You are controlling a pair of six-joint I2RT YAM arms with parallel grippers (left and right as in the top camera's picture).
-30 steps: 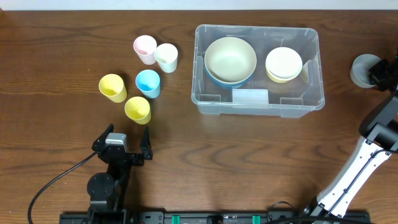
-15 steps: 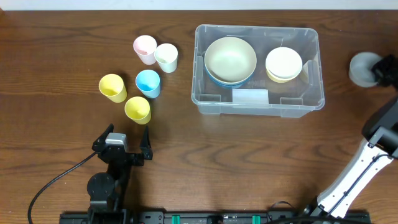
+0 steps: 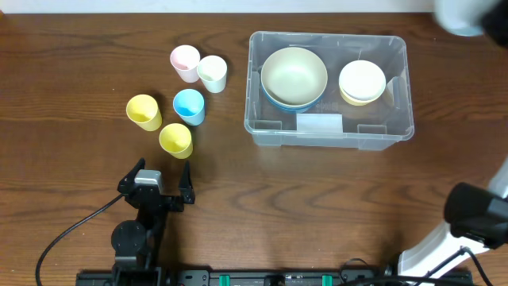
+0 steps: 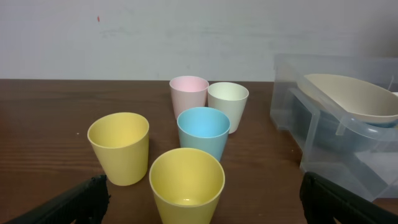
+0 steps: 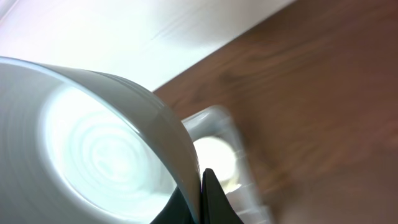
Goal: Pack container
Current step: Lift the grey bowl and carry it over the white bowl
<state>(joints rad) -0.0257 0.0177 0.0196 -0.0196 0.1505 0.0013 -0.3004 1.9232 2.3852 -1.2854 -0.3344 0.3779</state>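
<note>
The clear container [image 3: 327,138] with a white label stands right of centre; it also shows in the left wrist view [image 4: 348,155] and, blurred, in the right wrist view [image 5: 219,127]. It holds a beige bowl [image 3: 294,74] nested on a blue one and a cream bowl stack [image 3: 362,81]. My right gripper [image 5: 202,194] is shut on the rim of a pale grey bowl [image 5: 93,143]. In the overhead view that bowl [image 3: 459,16] is a blur at the far right corner, beyond the container. My left gripper [image 3: 163,176] is open and empty near the front, just in front of a yellow cup [image 3: 175,140].
Several cups stand left of the container: pink [image 3: 185,62], white [image 3: 213,73], blue [image 3: 189,106] and a second yellow one [image 3: 144,111]. In the left wrist view the near yellow cup [image 4: 186,183] sits between my open fingers. The right arm's base [image 3: 476,214] is at the front right.
My right gripper has carried the grey bowl from the table's right edge beside the container to the far right corner. The left arm and cups have not moved.
</note>
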